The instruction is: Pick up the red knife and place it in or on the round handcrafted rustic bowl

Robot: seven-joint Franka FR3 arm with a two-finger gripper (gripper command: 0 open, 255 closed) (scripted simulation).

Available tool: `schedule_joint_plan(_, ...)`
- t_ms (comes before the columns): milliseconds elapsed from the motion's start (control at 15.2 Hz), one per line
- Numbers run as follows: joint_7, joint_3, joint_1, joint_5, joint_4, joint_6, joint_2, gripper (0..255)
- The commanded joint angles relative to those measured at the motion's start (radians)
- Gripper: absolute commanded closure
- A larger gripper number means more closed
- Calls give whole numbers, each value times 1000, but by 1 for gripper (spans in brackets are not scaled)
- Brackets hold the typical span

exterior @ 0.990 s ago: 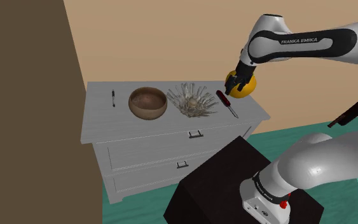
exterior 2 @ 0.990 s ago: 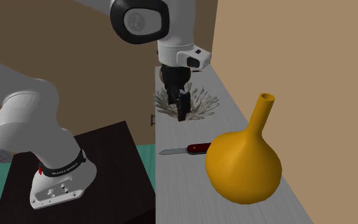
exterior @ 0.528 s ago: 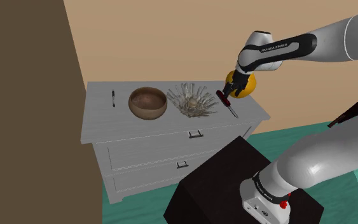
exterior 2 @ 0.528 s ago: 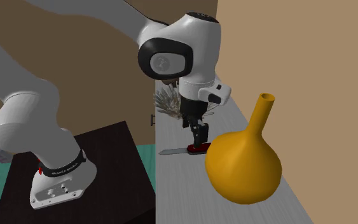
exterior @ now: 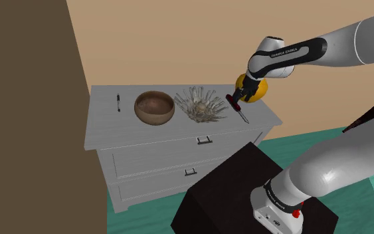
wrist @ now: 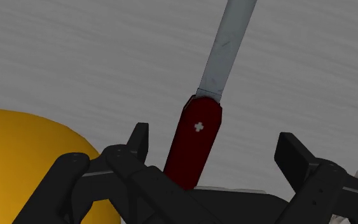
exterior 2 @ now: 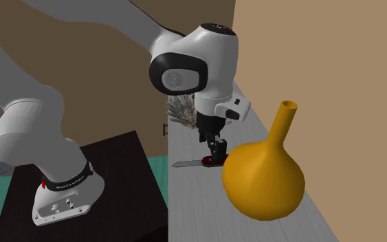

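Grey dresser top (wrist: pixel 75 57) below my gripper (wrist: pixel 214 133): fingers (wrist: pixel 292 153) spread, red knife (wrist: pixel 195 137) handle between them, untouched; yellow vase (wrist: pixel 25 146) beside one finger.

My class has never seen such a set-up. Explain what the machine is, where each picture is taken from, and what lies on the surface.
A white robot arm on a dark box ends in a black claw. One camera looks over its shoulder, one from the side, one sits on the hand. On a pale dresser lie a pen, a brown bowl, a spiky bowl, an orange vase and a red knife. The open claw straddles the knife handle; nothing is held.
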Motion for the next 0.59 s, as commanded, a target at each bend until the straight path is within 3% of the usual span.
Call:
schedule_joint_plan(0, -13, -11, 1, 6, -14, 74, 94, 0)
schedule_joint_plan(462, -12, -11, 1, 6, -14, 74, 94, 0)
schedule_joint_plan(528, -12, -11, 1, 6, -14, 74, 94, 255)
